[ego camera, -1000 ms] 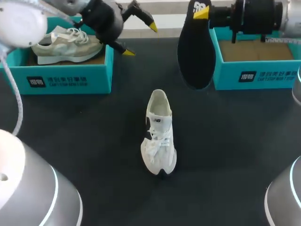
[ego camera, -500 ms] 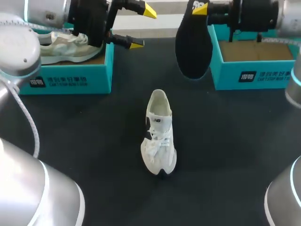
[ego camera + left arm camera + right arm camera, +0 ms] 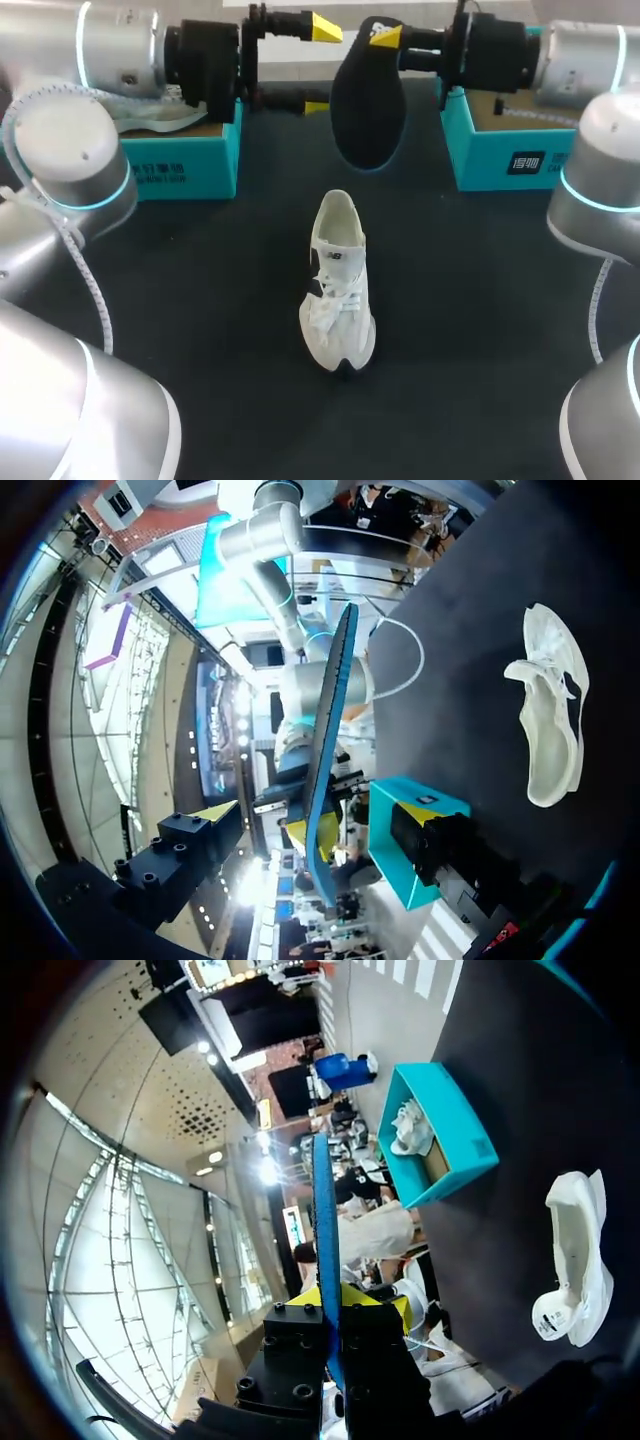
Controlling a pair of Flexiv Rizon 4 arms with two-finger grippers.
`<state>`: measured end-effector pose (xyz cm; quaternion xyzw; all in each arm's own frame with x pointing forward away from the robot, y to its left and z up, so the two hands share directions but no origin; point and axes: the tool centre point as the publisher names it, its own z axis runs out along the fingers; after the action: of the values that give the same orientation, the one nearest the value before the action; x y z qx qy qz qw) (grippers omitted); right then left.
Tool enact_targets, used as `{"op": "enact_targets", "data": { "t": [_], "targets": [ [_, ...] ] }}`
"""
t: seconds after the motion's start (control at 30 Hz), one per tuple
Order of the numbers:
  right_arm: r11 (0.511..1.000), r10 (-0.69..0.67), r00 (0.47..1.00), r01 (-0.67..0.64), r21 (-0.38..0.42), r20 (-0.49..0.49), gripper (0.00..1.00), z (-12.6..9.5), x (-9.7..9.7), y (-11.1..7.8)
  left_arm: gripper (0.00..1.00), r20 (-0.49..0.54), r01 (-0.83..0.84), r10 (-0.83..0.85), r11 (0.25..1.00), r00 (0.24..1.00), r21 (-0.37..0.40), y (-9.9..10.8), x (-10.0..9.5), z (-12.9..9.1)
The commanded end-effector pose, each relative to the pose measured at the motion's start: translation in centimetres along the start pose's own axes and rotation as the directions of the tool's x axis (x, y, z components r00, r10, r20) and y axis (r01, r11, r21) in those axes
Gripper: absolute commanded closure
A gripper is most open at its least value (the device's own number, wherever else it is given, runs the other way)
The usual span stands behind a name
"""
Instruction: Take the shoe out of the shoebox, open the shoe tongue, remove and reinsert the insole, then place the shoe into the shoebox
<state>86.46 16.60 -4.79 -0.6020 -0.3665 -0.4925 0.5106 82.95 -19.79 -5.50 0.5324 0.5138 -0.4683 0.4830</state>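
A white shoe (image 3: 338,285) lies on the black table (image 3: 200,300), heel toward the back. My right gripper (image 3: 385,38) is shut on the top end of a black insole (image 3: 368,105), which hangs in the air above the table's back middle. In the right wrist view the insole (image 3: 322,1230) shows edge-on, pinched in the gripper (image 3: 335,1305), with the shoe (image 3: 575,1270) off to one side. My left gripper (image 3: 320,66) stands open just left of the insole. In the left wrist view the insole (image 3: 325,740) shows edge-on ahead of the left gripper (image 3: 320,830), in line with the gap between its spread fingers.
A teal shoebox (image 3: 190,160) at the back left holds another pale shoe (image 3: 150,118), mostly hidden by my left arm. A second teal shoebox (image 3: 500,150) stands at the back right, its floor bare cardboard. The right wrist view also takes in the left box (image 3: 445,1140).
My left gripper has swung right, away from the left shoebox and up to the insole. My right arm has carried the insole leftward toward it. The white shoe has not moved.
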Motion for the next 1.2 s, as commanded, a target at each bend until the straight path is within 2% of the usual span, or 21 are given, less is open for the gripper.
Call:
{"op": "enact_targets", "data": {
  "t": [0.03, 0.1, 0.13, 0.2, 0.23, 0.3, 0.33, 0.47, 0.57, 0.73, 0.87, 0.9, 0.93, 1.07, 1.2],
  "targets": [
    [1.0, 0.009, 1.0, -0.01, 0.018, 0.01, 1.0, 1.8, 0.1, 1.1, 0.18, 0.054, -0.003, 0.003, 1.0, 0.999, 0.005, -0.3, 0.5, 0.6],
    [1.0, 0.02, 1.0, -0.021, 0.017, 0.018, 1.0, 1.9, 0.0, 1.4, 0.47, 0.058, -0.001, 0.0, 1.0, 0.998, 0.009, -0.5, 0.6, 0.7],
    [1.0, 0.02, 1.0, -0.02, 0.018, 0.018, 1.0, 2.0, -0.1, 1.5, 0.53, 0.058, 0.0, 0.0, 1.0, 0.998, 0.01, -0.5, 0.6, 0.7],
    [0.999, 0.027, 0.999, -0.027, 0.023, 0.02, 1.0, 2.0, -0.2, 1.7, 0.57, 0.061, 0.003, -0.004, 1.0, 0.998, 0.013, -0.6, 0.7, 0.8],
    [0.999, 0.027, 0.999, -0.028, 0.024, 0.02, 1.0, 2.0, -0.2, 1.7, 0.67, 0.061, 0.003, -0.004, 1.0, 0.998, 0.013, -0.6, 0.7, 0.8],
    [0.999, 0.034, 0.999, -0.034, 0.03, 0.024, 1.0, 2.1, -0.3, 1.9, 0.77, 0.061, 0.004, -0.005, 1.0, 0.998, 0.014, -0.7, 0.7, 0.8],
    [0.999, 0.034, 0.999, -0.035, 0.031, 0.024, 1.0, 2.1, -0.3, 1.9, 0.8, 0.061, 0.004, -0.005, 1.0, 0.998, 0.014, -0.7, 0.7, 0.9],
    [0.998, 0.042, 0.999, -0.043, 0.035, 0.033, 1.0, 2.5, -0.4, 1.9, 0.8, 0.064, 0.005, -0.006, 1.0, 0.998, 0.01, -0.5, 0.8, 1.1],
    [0.998, 0.046, 0.998, -0.048, 0.039, 0.034, 1.0, 2.9, -0.6, 1.7, 0.94, 0.067, -0.005, 0.004, 1.0, 0.998, 0.005, -0.3, 0.7, 1.7],
    [0.997, 0.055, 0.998, -0.057, 0.044, 0.034, 1.0, 3.2, -1.0, 1.4, 1.0, 0.071, -0.017, 0.018, 1.0, 0.997, -0.004, -0.1, 0.7, 2.2],
    [0.998, 0.043, 0.998, -0.045, 0.044, 0.034, 1.0, 2.9, -1.1, 1.1, 1.0, 0.068, -0.017, 0.017, 1.0, 0.998, 0.001, -0.2, 0.8, 2.1],
    [0.999, 0.018, 0.999, -0.02, 0.041, 0.051, 0.38, 2.4, -1.1, 1.1, 1.0, 0.065, -0.016, 0.016, 1.0, 0.998, 0.0, -0.2, 0.8, 1.8],
    [0.999, 0.003, 0.999, -0.005, 0.036, 0.05, 0.0, 2.1, -1.1, 1.1, 1.0, 0.063, -0.012, 0.012, 1.0, 0.998, -0.001, -0.2, 0.8, 1.6],
    [0.995, -0.104, 0.993, 0.104, -0.001, 0.054, 0.0, -0.1, -1.4, 1.0, 1.0, 0.067, 0.013, -0.012, 1.0, 0.998, -0.018, 0.0, 0.8, -0.1],
    [0.975, -0.219, 0.975, 0.217, 0.045, 0.038, 0.0, -1.6, -1.5, 0.3, 1.0, 0.063, 0.01, -0.009, 1.0, 0.998, -0.023, -0.1, 0.4, -1.5]
  ]
}}
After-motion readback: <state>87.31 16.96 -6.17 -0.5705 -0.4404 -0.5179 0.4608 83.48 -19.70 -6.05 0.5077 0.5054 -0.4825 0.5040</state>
